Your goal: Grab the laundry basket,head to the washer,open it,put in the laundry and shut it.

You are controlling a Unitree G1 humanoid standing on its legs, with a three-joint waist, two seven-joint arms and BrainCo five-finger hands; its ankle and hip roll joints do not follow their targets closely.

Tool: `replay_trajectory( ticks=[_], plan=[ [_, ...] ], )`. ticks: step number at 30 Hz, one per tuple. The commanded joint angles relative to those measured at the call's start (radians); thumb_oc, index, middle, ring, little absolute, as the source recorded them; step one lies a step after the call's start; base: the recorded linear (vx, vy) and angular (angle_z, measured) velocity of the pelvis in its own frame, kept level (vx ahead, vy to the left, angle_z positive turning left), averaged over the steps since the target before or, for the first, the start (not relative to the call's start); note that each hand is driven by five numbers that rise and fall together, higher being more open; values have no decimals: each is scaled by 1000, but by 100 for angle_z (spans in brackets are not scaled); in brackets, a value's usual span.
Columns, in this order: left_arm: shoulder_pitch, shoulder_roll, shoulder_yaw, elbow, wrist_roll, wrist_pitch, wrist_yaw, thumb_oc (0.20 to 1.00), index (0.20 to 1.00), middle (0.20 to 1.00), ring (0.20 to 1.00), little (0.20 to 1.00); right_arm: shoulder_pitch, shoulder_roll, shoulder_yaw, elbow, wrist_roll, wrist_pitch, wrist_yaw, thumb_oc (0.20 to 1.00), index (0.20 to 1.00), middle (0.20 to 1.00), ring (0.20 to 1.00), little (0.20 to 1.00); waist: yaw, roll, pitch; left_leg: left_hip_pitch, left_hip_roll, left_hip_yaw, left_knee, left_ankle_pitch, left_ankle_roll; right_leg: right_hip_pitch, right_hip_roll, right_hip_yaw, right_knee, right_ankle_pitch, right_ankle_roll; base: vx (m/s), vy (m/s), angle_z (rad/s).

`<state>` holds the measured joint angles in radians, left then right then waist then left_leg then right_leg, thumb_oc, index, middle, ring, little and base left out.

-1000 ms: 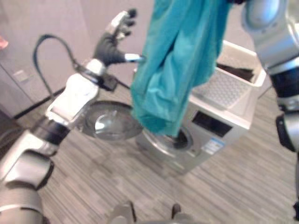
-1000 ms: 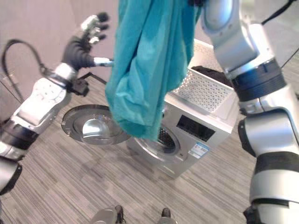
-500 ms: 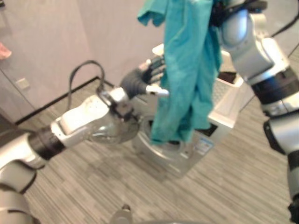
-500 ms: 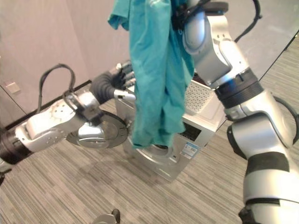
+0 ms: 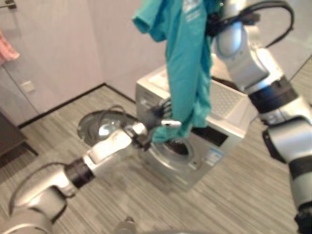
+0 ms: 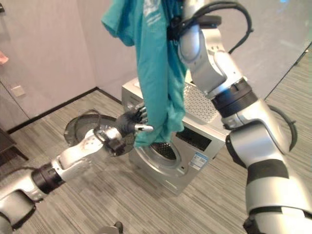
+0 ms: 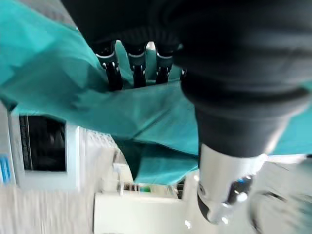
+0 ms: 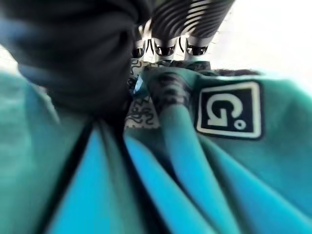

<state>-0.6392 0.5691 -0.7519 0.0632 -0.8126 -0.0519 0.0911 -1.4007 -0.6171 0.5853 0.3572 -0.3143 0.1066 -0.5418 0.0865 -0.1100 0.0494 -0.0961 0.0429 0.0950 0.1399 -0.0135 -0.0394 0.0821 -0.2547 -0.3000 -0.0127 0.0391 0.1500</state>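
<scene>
Right hand [image 8: 165,29] clamps the teal T-shirt [image 5: 187,73], top cut off, dangling above the washer [image 5: 214,131]. Left hand [image 5: 158,117], fingers straight, touches its hem beside the washer's open door [image 5: 100,129].

Head views overlook washer [image 5: 195,141]; wrist views seemingly near.

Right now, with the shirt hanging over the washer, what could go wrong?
The teal shirt hangs from the right hand with its hem beside the drum opening, so it may drape over the rim. The left hand touches only its lower edge, so its push might bunch the cloth outside.
</scene>
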Motion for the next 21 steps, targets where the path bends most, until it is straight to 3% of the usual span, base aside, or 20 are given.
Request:
replay_trajectory(
  ticks=[1,2,5,8,14,21],
  plan=[
    [-60,-11,92,22,196,-30,30,1000,1000,1000,1000,1000,-64,-29,-97,-50,-14,-17,-4,200,200,200,200,200,4,-2,-7,45,0,-82,-66,-106,55,-39,-12,34,73,-38,20,0,0,0],
    [-79,-65,134,104,322,-35,60,1000,1000,1000,1000,1000,-53,-23,-115,-68,-6,-26,0,200,200,200,200,200,-3,-4,-6,47,1,-82,-68,-109,55,-45,-12,41,74,-41,19,34,4,-2],
    [-89,-153,206,213,468,-53,139,1000,1000,1000,1000,1000,-35,-2,-142,-119,-1,-41,5,200,200,200,200,200,-13,-9,-4,52,4,-75,-72,-111,56,-54,-9,51,77,-46,16,34,-5,-6],
    [-79,-197,224,260,511,-64,178,1000,1000,1000,1000,1000,-12,13,-154,-161,8,-52,6,200,200,200,200,200,-23,-12,-4,54,5,-72,-75,-110,55,-59,-7,57,78,-48,15,20,-6,-10],
    [-50,-251,267,262,433,-104,231,1000,1000,1000,1000,1000,25,56,-148,-233,53,-93,13,200,200,200,200,200,-54,-16,-13,67,8,-50,-102,-100,53,-70,0,66,82,-47,12,21,6,-9],
    [-21,-229,314,212,416,-116,229,1000,1000,1000,1000,1000,81,46,-149,-315,68,-128,60,200,200,200,200,200,-66,-15,-23,87,14,-35,-119,-97,50,-65,7,70,69,-45,11,10,-1,-5]
  ],
)
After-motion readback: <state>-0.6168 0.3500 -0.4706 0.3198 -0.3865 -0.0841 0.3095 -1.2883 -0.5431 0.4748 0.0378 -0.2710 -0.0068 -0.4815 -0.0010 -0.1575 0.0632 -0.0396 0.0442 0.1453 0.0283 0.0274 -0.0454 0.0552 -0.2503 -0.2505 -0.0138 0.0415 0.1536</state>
